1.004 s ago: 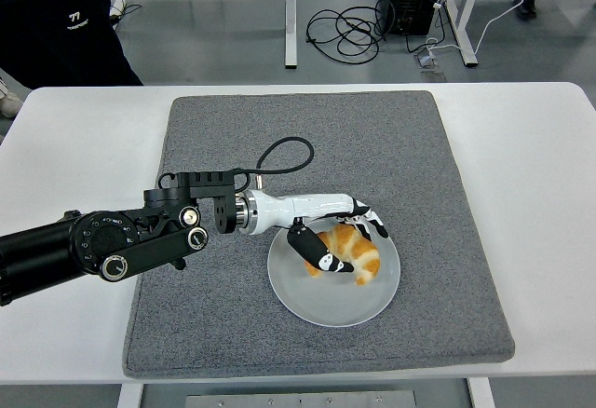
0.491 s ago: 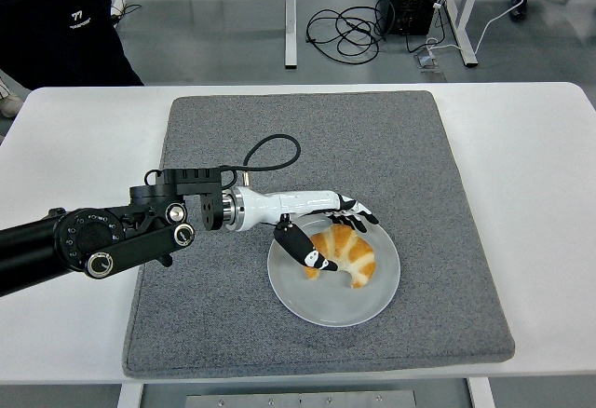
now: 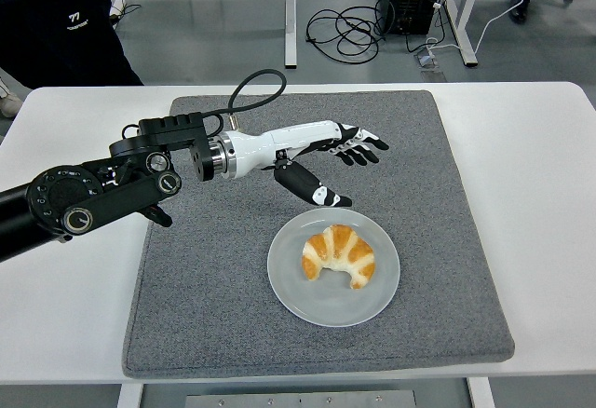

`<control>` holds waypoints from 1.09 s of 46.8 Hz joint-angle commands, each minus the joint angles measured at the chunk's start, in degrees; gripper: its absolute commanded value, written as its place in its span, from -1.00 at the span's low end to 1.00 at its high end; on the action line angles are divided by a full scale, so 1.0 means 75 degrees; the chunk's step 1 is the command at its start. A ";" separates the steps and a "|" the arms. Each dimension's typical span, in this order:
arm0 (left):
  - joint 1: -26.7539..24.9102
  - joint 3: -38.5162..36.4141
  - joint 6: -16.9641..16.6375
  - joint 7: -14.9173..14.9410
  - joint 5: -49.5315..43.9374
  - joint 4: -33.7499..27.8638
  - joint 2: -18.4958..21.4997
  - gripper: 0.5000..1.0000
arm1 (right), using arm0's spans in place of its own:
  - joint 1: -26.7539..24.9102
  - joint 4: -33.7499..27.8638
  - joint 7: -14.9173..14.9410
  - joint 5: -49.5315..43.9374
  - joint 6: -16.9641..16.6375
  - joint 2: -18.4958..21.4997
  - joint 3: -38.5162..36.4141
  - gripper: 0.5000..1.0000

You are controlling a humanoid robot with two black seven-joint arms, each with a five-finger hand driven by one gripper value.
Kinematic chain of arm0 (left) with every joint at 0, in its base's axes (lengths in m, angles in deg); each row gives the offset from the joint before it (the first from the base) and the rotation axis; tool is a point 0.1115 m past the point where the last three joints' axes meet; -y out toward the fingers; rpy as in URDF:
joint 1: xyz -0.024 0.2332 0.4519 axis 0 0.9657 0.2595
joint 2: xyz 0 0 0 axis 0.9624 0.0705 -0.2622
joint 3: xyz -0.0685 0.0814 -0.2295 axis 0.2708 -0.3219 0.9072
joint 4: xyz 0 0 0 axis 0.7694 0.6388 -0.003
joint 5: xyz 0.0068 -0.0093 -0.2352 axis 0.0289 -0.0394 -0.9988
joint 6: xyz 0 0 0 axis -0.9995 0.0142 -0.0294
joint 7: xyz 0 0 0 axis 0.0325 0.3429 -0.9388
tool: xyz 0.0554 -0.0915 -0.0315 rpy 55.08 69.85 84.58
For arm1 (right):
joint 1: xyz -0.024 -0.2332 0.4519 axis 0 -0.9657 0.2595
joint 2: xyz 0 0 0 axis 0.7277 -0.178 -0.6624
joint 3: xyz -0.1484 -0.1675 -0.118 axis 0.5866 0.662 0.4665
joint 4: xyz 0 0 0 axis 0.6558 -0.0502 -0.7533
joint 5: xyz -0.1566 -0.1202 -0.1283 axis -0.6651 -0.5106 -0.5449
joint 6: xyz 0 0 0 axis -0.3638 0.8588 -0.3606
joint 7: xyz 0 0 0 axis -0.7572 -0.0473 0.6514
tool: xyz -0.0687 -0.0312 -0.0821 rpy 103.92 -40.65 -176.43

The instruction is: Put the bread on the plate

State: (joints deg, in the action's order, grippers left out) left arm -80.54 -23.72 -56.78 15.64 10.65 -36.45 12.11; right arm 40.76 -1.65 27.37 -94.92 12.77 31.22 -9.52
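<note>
White table [image 3: 84, 138] with grey square felt mat [image 3: 410, 156]. Left: black arm ending in white-and-black left hand [image 3: 328, 156], raised over mat, fingers spread, holding nothing. Right, below: golden curved croissant [image 3: 340, 255] resting on round pale-grey plate [image 3: 291, 282], clear of hand.

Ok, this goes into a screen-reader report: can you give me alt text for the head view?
A croissant lies on a pale round plate on a grey mat, with the robot's left hand open above the mat beyond the plate, holding nothing. The mat covers the middle of a white table; a person in dark clothing stands at its far left corner.
</note>
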 commanded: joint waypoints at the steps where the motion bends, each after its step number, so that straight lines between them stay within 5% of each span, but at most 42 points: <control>1: -0.0046 0.0219 -0.0013 0.0018 -0.0521 0.0064 0.0046 0.23 | 0.0000 0.0002 0.0000 0.0007 -0.0001 0.0000 0.0008 1.00; 26: -0.0316 0.0841 0.0034 -0.0017 -0.3814 0.1482 0.0515 0.31 | 0.0011 0.0002 0.0000 0.0007 -0.0013 0.0000 0.0020 1.00; 40: 0.0188 0.1133 0.0385 -0.0028 -0.5701 0.2291 0.0503 0.40 | 0.0012 0.0002 0.0000 0.0007 -0.0013 0.0000 0.0020 1.00; 51: 0.1102 0.2047 0.0397 -0.0028 -0.5925 0.2338 0.0339 0.48 | 0.0012 0.0002 0.0000 0.0007 -0.0013 0.0000 0.0008 1.00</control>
State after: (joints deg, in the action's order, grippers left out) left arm -73.97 -10.21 -53.82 15.42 -33.79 -18.90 15.16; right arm 40.84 -1.63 27.38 -94.87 12.67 31.22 -9.42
